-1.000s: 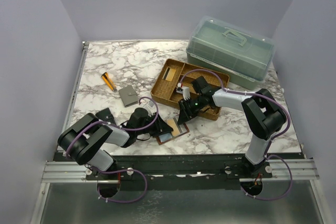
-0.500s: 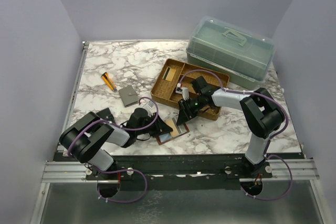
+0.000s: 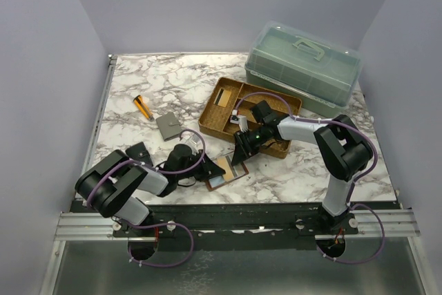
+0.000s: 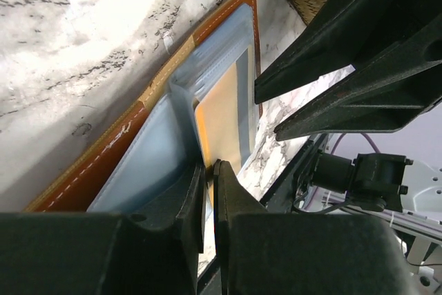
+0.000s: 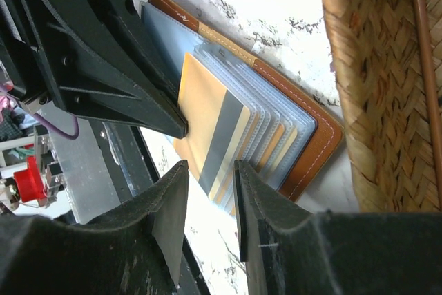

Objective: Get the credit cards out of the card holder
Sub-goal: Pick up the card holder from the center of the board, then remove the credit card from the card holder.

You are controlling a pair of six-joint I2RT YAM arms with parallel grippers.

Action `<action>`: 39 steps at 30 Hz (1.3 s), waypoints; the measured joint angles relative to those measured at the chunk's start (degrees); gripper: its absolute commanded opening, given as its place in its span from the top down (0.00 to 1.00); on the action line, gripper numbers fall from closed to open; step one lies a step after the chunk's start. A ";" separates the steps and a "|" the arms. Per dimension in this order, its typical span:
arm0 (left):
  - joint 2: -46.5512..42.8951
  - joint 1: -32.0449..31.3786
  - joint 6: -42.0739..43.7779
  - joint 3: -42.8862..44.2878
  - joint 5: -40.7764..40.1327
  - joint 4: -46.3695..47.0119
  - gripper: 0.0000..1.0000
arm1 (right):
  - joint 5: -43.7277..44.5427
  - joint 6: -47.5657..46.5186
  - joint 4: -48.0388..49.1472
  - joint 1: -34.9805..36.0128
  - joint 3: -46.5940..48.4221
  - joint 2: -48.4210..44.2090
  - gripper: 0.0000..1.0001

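Observation:
The card holder [image 3: 238,174] lies open on the marble near the front edge, brown leather outside [image 4: 103,164] with light-blue sleeves fanned inside [image 5: 311,143]. An orange credit card [image 3: 221,166] with a grey stripe sticks out of the sleeves [image 5: 207,122]. My left gripper [image 3: 206,170] is shut on that card's edge [image 4: 221,112], jaws almost touching [image 4: 209,170]. My right gripper [image 3: 240,153] is open just right of the wallet. Its tips [image 5: 207,174] stand either side of the card's free end without touching. More orange card edges show in the other sleeves.
A wicker tray [image 3: 207,119] stands right behind the wallet, close to my right gripper [image 5: 373,67]. A lidded green plastic box [image 3: 304,67] is at the back right. A grey wallet [image 3: 168,126], a black wallet [image 3: 138,151] and an orange pen [image 3: 143,107] lie to the left.
My left gripper has drawn back slightly to the left, and the orange card now shows out of the wallet. The right gripper has hardly moved.

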 measured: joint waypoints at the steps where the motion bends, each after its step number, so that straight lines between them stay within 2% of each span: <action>1: 0.00 0.11 -0.26 -0.15 0.02 0.22 1.00 | -0.15 0.00 0.02 0.00 0.00 0.00 0.61; 9: -1.70 0.85 -0.09 -3.54 0.98 3.89 1.00 | -3.43 -1.18 -0.07 -1.51 -0.11 -1.31 0.49; 19: -13.07 1.09 7.32 -6.08 1.49 4.17 1.00 | -16.33 -4.13 0.55 -3.37 -0.42 -4.57 0.49; 24: -14.80 1.09 9.35 -6.08 2.78 4.37 1.00 | -19.91 -4.22 1.25 -3.37 -0.52 -4.59 0.49; 39: -14.80 1.09 10.43 -6.05 5.97 5.73 1.00 | -17.40 -1.42 1.55 -3.37 -0.52 -4.50 0.50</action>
